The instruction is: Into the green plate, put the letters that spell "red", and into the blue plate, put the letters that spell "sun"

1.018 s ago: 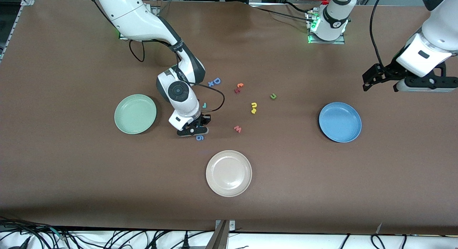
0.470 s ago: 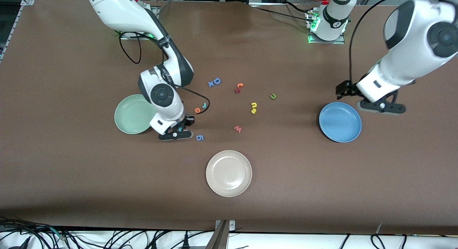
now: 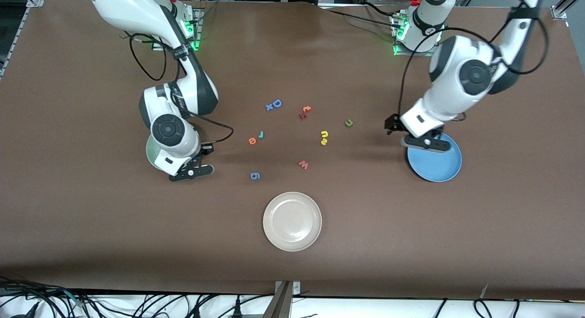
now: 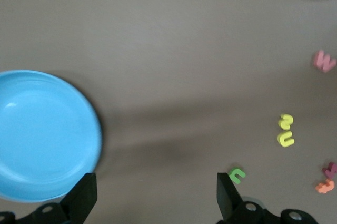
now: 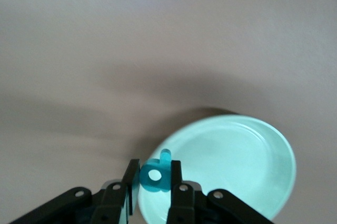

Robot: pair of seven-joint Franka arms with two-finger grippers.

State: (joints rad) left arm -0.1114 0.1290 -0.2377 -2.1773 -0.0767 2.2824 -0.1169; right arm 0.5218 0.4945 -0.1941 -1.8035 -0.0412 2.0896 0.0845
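Note:
My right gripper (image 3: 192, 172) hangs over the green plate's (image 3: 151, 150) rim, shut on the teal "d" (image 5: 163, 181); the right wrist view shows the green plate (image 5: 237, 171) below the right gripper (image 5: 154, 176). The orange "e" (image 3: 252, 140) and teal "r" (image 3: 261, 134) lie together mid-table. My left gripper (image 3: 427, 144) is open and holds nothing over the edge of the blue plate (image 3: 438, 165). In the left wrist view the left gripper (image 4: 156, 197) has the blue plate (image 4: 37, 134) and green "u" (image 4: 237, 174) flanking it. Yellow "n" (image 3: 325, 134) touches yellow "s" (image 3: 323, 142); the green "u" (image 3: 348, 123) lies apart.
A beige plate (image 3: 292, 221) sits nearest the front camera. Stray letters lie mid-table: a blue "D" (image 3: 277, 103) with a small blue "x" (image 3: 269, 107), an orange-and-red pair (image 3: 305, 111), a red "w" (image 3: 303, 164) and a blue "6" (image 3: 255, 175).
My right gripper carried the teal "d" from beside the blue "6" over to the green plate. My left arm swung in from its end of the table to the blue plate's edge.

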